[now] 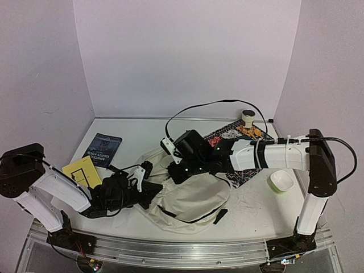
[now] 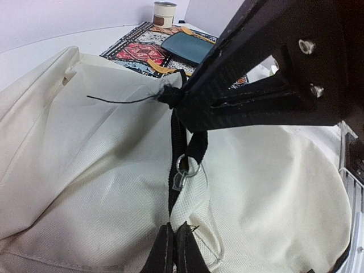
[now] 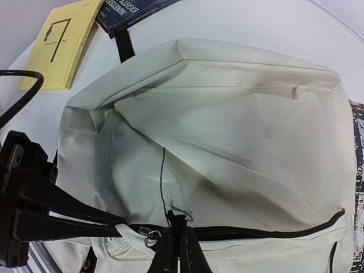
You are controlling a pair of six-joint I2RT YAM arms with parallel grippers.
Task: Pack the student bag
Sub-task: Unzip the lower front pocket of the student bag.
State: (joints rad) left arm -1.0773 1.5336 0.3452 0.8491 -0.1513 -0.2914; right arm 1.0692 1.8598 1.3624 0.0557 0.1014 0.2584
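Cream student bag (image 1: pixel 187 202) lay zipped; we found left gripper (image 2: pixel 177 233) and right gripper (image 3: pixel 176 230) clamped shut on its zip seam (image 3: pixel 256 230). Yellow book (image 1: pixel 82 170) and blue book (image 1: pixel 102 149) lay outside, unpacked.

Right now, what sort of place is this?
Probably a robot test cell: a white table boxed in by plain walls, a metal rail at its near edge, and a student bag staged on it.

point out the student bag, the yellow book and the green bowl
student bag (image 1: pixel 187 202): top external view, on its cream front panel
yellow book (image 1: pixel 82 172): top external view, middle of its cover
green bowl (image 1: pixel 282 181): top external view, inside of the bowl
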